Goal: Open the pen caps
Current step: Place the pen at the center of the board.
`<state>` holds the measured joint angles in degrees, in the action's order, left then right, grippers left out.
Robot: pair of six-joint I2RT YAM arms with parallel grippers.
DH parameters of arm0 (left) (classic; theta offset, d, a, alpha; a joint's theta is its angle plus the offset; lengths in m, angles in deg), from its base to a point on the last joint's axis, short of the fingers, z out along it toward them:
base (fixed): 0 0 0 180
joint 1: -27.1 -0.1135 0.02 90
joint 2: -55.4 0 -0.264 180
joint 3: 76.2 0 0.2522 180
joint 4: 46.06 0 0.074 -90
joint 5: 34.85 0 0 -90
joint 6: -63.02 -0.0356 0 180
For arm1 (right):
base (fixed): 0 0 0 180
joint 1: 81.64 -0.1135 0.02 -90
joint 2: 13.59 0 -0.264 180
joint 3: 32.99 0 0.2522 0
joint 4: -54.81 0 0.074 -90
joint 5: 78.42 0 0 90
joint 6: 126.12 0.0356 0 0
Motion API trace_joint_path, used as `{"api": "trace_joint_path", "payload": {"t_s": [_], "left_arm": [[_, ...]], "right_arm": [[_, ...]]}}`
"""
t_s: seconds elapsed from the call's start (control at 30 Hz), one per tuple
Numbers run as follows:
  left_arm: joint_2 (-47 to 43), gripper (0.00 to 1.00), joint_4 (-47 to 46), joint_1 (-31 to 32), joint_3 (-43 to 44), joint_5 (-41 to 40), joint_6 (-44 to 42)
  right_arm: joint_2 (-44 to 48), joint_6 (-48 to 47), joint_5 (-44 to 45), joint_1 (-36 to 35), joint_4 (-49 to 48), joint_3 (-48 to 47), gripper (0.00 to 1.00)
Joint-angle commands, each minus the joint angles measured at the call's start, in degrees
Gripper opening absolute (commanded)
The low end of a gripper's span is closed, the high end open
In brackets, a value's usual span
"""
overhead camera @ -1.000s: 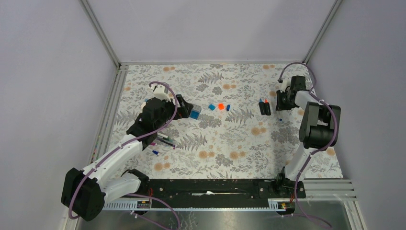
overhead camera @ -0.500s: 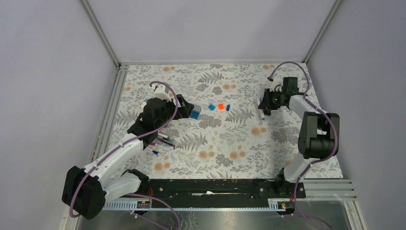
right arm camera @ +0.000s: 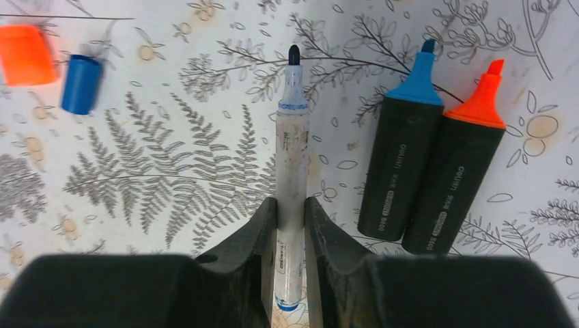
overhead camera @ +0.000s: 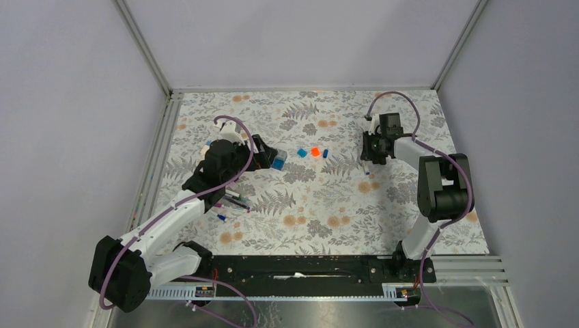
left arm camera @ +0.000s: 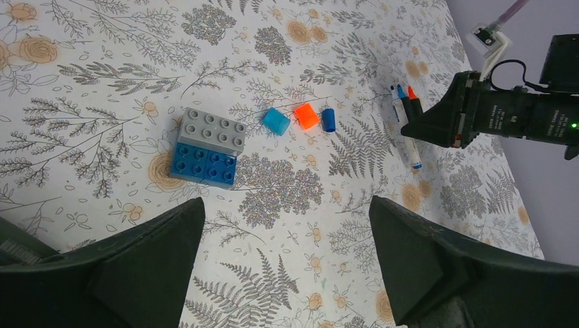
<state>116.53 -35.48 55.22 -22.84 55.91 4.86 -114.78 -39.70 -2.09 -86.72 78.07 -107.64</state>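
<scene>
A floral table has two robot arms at its near edge. The left gripper hangs with jaws spread wide, holding nothing, above a grey-and-blue block. The right gripper is clamped on a thin white pen. The pen's long axis runs straight out from the jaws, bare tip pointing away. Just beside it lie a blue highlighter and an orange highlighter, touching, both uncapped. Between the arms sit a light blue cap, an orange cap and a dark blue cap in a row. More pens lie nearer the left arm and are probably next. Their caps are small but can be made out.
</scene>
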Motion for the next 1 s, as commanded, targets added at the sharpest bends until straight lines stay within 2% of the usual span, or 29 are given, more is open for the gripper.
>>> {"api": "trace_joint_path", "payload": {"t_s": [0.0, 0.07, 0.33, 0.6, 0.67, 0.83, 0.9, 0.97], "left_arm": [[-0.2, 0.99, -3.2, -0.3, 1.9, 1.0, 0.6], [-0.6, 0.99, -3.2, -0.3, 1.7, 0.9, 0.6], [-1.3, 0.99, -3.0, -0.3, 1.6, 0.7, 0.5], [-1.8, 0.99, -2.4, -0.3, 1.4, 0.4, 0.5], [-1.8, 0.99, -2.2, -0.3, 1.5, 0.3, 0.4], [-2.0, 0.99, -1.9, -0.3, 1.2, 0.2, 0.6], [-2.0, 0.99, -1.9, -0.3, 1.0, 0.3, 0.6], [-2.0, 0.99, -2.0, -0.3, 0.9, 0.2, 0.8]], "right_arm": [[-1.2, 0.0, 7.5, -1.2, -1.6, -1.5, 0.06], [-1.2, -0.4, 9.0, -1.2, -1.7, -1.5, 0.18], [1.7, -2.3, 11.8, -1.2, -2.0, -1.1, 0.34], [4.8, -3.6, 11.3, -1.1, -2.2, -0.2, 0.4], [5.5, -4.8, 8.9, -1.2, -1.9, 0.0, 0.42], [6.1, -8.7, -7.2, -1.1, 1.8, -0.3, 0.43], [5.9, -9.6, -13.8, -1.1, 2.8, -0.2, 0.41], [5.1, -9.0, -19.3, -1.1, 2.8, 0.0, 0.31]]}}
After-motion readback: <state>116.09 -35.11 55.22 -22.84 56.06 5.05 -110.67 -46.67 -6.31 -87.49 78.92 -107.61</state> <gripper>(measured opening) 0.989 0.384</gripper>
